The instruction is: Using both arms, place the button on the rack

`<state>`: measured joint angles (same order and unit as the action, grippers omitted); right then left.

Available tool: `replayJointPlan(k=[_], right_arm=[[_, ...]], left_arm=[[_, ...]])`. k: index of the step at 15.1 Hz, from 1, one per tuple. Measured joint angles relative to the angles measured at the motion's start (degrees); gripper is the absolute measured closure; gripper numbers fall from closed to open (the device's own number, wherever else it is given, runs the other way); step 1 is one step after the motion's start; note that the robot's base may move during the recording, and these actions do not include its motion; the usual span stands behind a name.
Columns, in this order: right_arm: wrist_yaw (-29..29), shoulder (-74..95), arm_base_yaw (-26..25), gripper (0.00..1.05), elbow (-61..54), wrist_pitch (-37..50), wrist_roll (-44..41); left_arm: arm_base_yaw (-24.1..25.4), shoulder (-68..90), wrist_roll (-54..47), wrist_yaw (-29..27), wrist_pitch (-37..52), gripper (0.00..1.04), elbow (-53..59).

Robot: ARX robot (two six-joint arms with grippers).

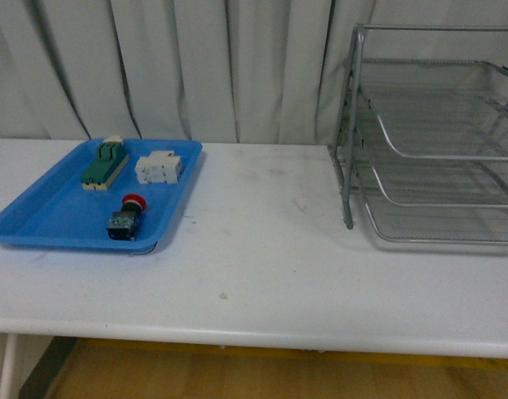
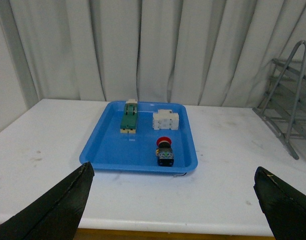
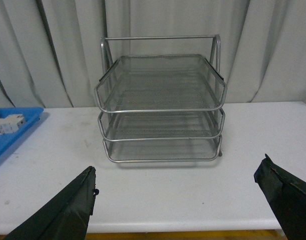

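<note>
Red-capped button (image 1: 125,219), well apart from rack (image 1: 346,179)

We face a pale grey-white curtain (image 1: 195,66) that hangs in long vertical folds across the whole back of the scene. In front of it stands a white table (image 1: 262,274), its top scuffed with faint dark marks, and we can see one white leg (image 1: 6,366) at the left. Below the table's front edge we glimpse a warm yellow-brown wooden floor (image 1: 237,382). The light is soft and even.

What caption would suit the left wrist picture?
Open left gripper faces the button in a blue tray, rack nearby.
</note>
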<state>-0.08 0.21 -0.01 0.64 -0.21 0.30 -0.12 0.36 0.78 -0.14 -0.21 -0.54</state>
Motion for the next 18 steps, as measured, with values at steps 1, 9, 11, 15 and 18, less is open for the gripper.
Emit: replayJointPlan(k=[1, 9, 11, 15, 18], right_arm=[[0.0, 0.0, 0.0, 0.06, 0.0, 0.0, 0.0], [0.0, 0.0, 0.0, 0.06, 0.0, 0.0, 0.0], [0.0, 0.0, 0.0, 0.06, 0.0, 0.0, 0.0], [0.0, 0.0, 0.0, 0.06, 0.0, 0.0, 0.0], [0.0, 0.0, 0.0, 0.06, 0.0, 0.0, 0.0]], left_arm=[[0.0, 0.0, 0.0, 0.0, 0.0, 0.07, 0.0], [0.0, 0.0, 0.0, 0.0, 0.0, 0.07, 0.0], [0.0, 0.0, 0.0, 0.0, 0.0, 0.07, 0.0], [0.0, 0.0, 0.0, 0.0, 0.0, 0.07, 0.0], [0.0, 0.0, 0.0, 0.0, 0.0, 0.07, 0.0]])
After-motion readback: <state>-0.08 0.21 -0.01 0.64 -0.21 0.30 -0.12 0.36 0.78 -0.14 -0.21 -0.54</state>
